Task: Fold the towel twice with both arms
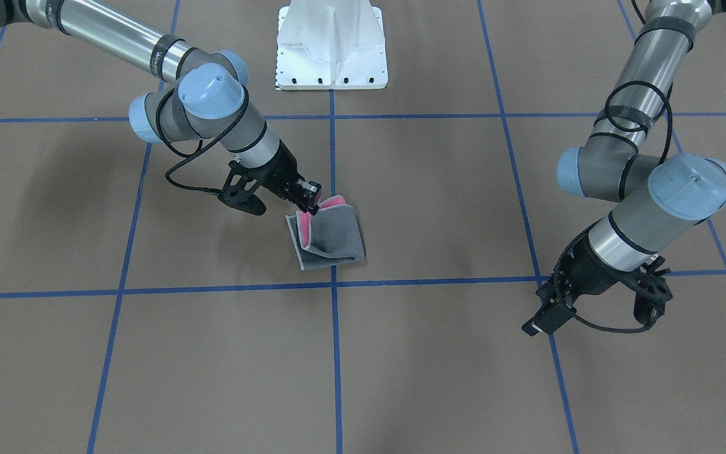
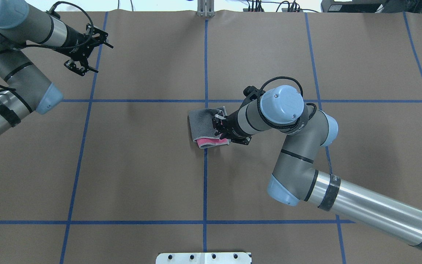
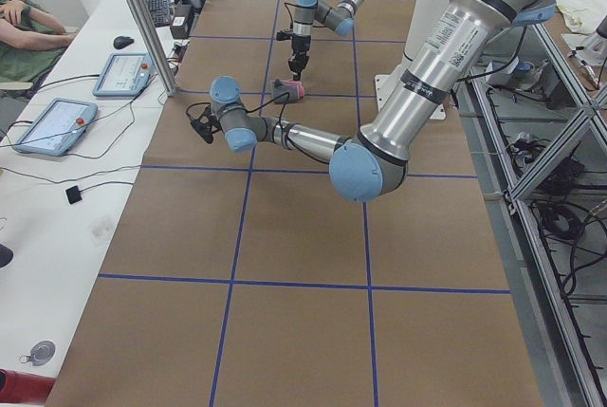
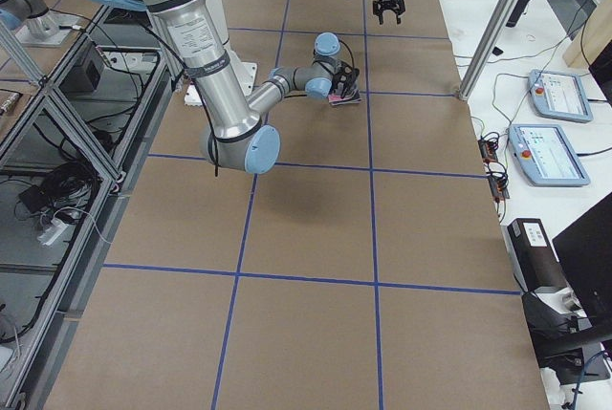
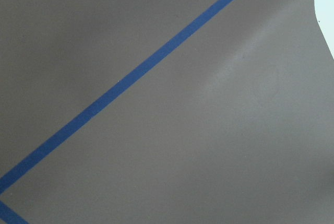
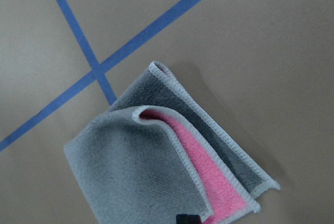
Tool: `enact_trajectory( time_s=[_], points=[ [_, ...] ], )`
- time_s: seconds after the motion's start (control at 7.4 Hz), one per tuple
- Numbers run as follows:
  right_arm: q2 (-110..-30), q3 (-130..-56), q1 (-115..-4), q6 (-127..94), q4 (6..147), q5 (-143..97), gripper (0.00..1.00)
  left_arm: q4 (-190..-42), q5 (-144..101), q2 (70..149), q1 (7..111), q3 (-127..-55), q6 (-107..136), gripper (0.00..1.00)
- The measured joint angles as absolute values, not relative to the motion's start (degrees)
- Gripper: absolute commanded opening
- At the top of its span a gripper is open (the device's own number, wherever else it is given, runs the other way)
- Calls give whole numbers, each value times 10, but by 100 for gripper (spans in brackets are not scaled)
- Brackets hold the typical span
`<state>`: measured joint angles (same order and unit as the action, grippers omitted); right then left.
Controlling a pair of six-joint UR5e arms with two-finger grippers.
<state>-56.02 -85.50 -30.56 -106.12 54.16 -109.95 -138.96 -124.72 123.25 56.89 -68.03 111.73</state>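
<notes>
The towel (image 1: 331,238) lies folded at the table's middle on a blue tape crossing, dark grey outside with pink showing between its layers. In the overhead view the towel (image 2: 204,124) has its pink strip on the near side. My right gripper (image 1: 310,200) is just starting to open at the towel's upper layer at the edge nearest the robot and holds nothing. The right wrist view shows the towel (image 6: 156,172) with its pale border, and a black fingertip (image 6: 188,219) on it. My left gripper (image 2: 97,57) hovers open and empty far off at the table's far left.
A white pedestal base (image 1: 331,50) stands at the robot's side of the table. Blue tape lines (image 1: 334,353) grid the brown paper. Beyond the far edge, a desk holds tablets (image 3: 123,73) and a person (image 3: 19,23) sits there.
</notes>
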Motion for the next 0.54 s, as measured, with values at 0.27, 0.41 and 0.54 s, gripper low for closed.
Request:
enact_trajectory(
  time_s=[0.27, 0.41, 0.54],
  points=[
    [-559, -848, -300, -1061, 542, -1091, 66, -1390, -1247, 1233, 569, -680, 1117, 99],
    [-558, -844, -297, -1060, 542, -1088, 63, -1390, -1247, 1233, 569, -680, 1117, 99],
    [-557, -842, -295, -1061, 542, -1085, 62, -1390, -1247, 1233, 570, -680, 1117, 99]
  ],
)
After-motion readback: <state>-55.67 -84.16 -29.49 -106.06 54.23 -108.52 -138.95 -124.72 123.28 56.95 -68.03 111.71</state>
